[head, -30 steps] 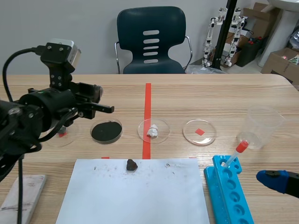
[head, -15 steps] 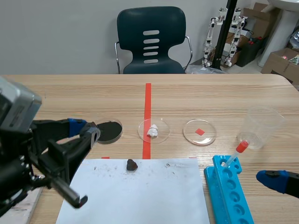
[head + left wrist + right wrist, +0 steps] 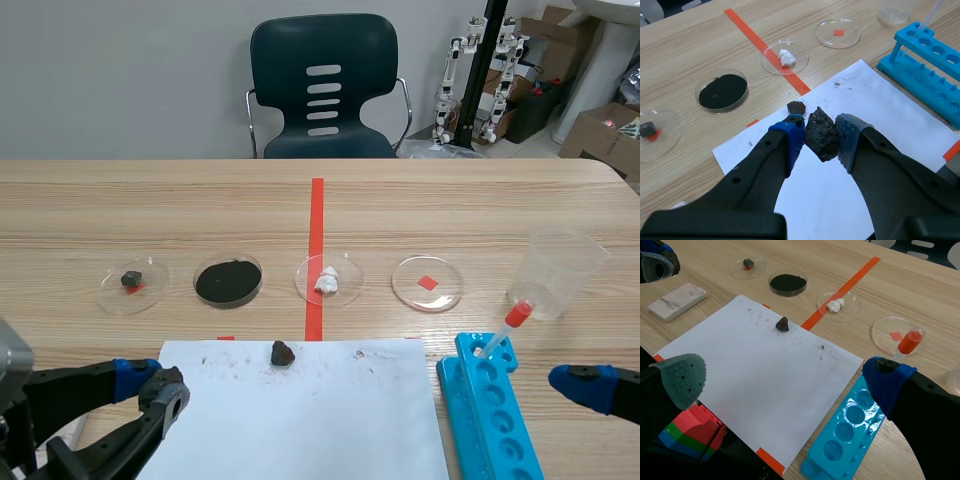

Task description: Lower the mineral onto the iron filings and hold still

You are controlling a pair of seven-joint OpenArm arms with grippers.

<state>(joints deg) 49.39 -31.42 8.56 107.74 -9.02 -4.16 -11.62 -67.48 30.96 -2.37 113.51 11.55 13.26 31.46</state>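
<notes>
My left gripper (image 3: 821, 136) is shut on a dark, rough mineral (image 3: 821, 133), held above the white paper (image 3: 850, 150). The dish of black iron filings (image 3: 722, 91) lies ahead of the gripper, well apart from it. In the scene view the left gripper (image 3: 150, 386) hangs low at the near left corner of the paper (image 3: 300, 420), with the filings dish (image 3: 228, 281) farther back. My right gripper (image 3: 785, 379) is open and holds nothing, near the table's front right (image 3: 590, 386).
A small dark rock (image 3: 282, 352) lies on the paper's far edge. Dishes stand in a row: a small stone (image 3: 131, 281), white lumps (image 3: 328, 279), a red square (image 3: 428, 283). A beaker (image 3: 562, 268) and blue tube rack (image 3: 492, 415) are at right, a white block (image 3: 677, 301) at left.
The left arm has moved from over the left dishes to the table's near left corner, uncovering the stone dish and the filings dish. The right arm has not moved.
</notes>
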